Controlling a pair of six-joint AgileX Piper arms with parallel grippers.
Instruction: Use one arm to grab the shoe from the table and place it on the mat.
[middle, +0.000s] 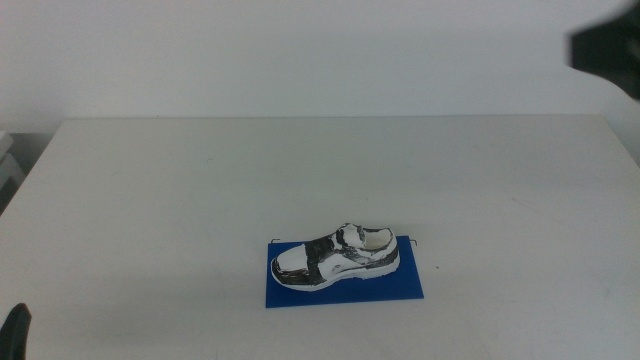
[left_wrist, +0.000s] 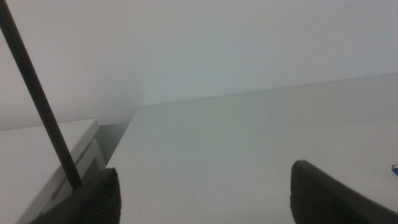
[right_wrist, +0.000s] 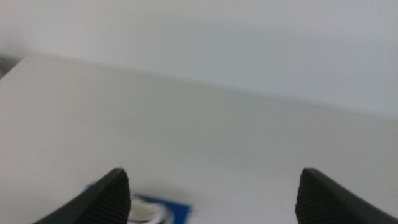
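Table: white top filling most of the middle view.
Mat: blue, lower centre of the frame.
Shoe: white sneaker lying on the mat, toe toward the lower left.
Right gripper: dark blur at the upper right corner, jaws spread wide, holding nothing.
Left gripper: lower left corner, jaws spread, nothing between them.

- Left gripper: two dark, matte jaws with blunt rounded tips; thin black cable alongside
- Right gripper: dark jaws, finely ribbed surfaces
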